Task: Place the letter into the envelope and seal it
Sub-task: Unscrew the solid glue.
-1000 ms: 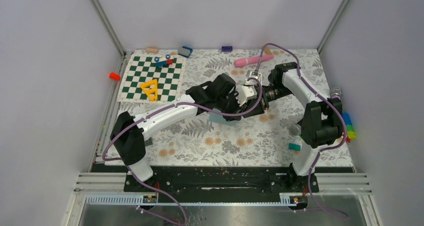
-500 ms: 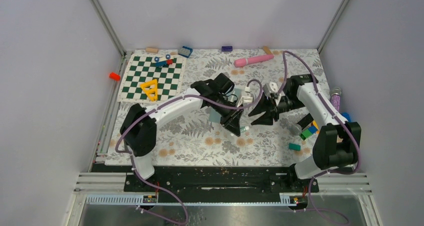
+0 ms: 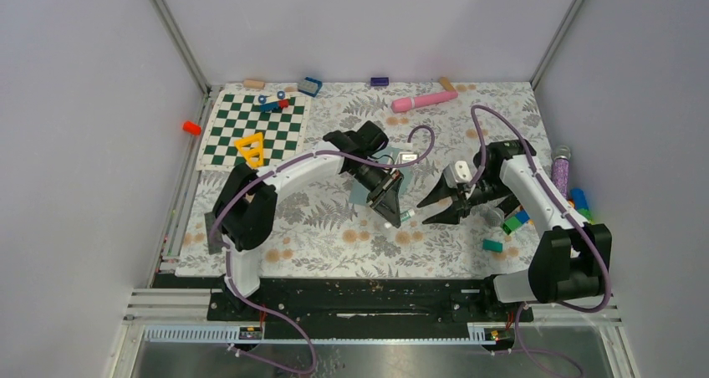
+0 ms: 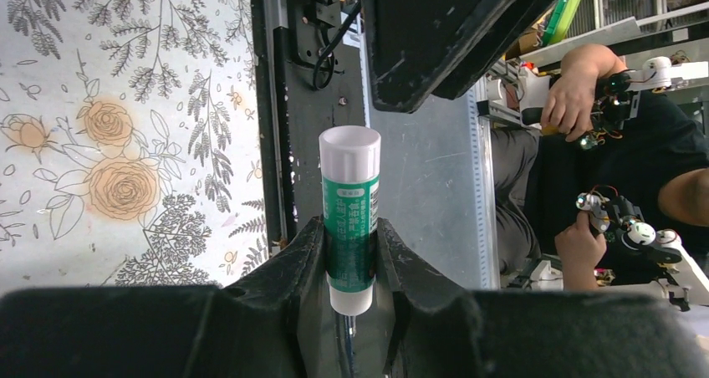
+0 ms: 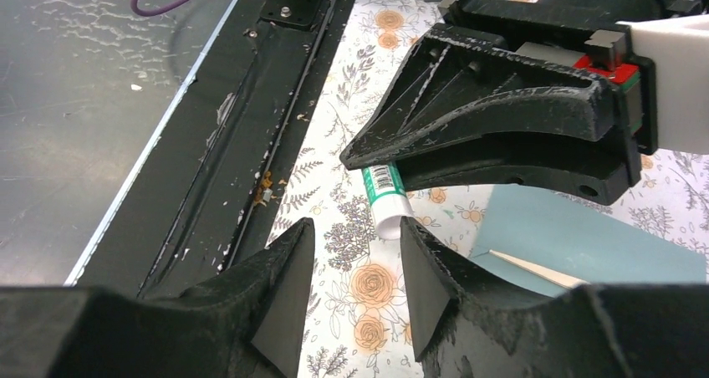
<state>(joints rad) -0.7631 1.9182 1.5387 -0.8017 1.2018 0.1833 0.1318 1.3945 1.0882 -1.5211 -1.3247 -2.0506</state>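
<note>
My left gripper point(image 4: 351, 252) is shut on a green-and-white glue stick point(image 4: 349, 211), whose white end points at my right gripper. In the top view the glue stick point(image 3: 407, 216) sticks out between my left gripper point(image 3: 391, 213) and my right gripper point(image 3: 428, 211). My right gripper point(image 5: 355, 244) is open, its fingertips just short of the glue stick's point(image 5: 386, 198) white end. The grey-teal envelope point(image 5: 568, 236) lies flat under the left gripper point(image 5: 368, 165), with a thin cream edge of the letter point(image 5: 535, 268) showing on it. Part of the envelope point(image 3: 360, 196) shows beside the left arm.
A chequered board point(image 3: 255, 131) with a yellow triangle point(image 3: 251, 150) lies at the back left. A pink cylinder point(image 3: 425, 101) rests at the back. Coloured blocks point(image 3: 518, 219) and a teal block point(image 3: 492, 245) sit by the right arm. The black base rail point(image 5: 251, 119) runs along the near edge.
Both arms have drawn away from the envelope toward the near side. The left gripper has kept the glue stick; the right gripper has swung right and now faces the stick's end.
</note>
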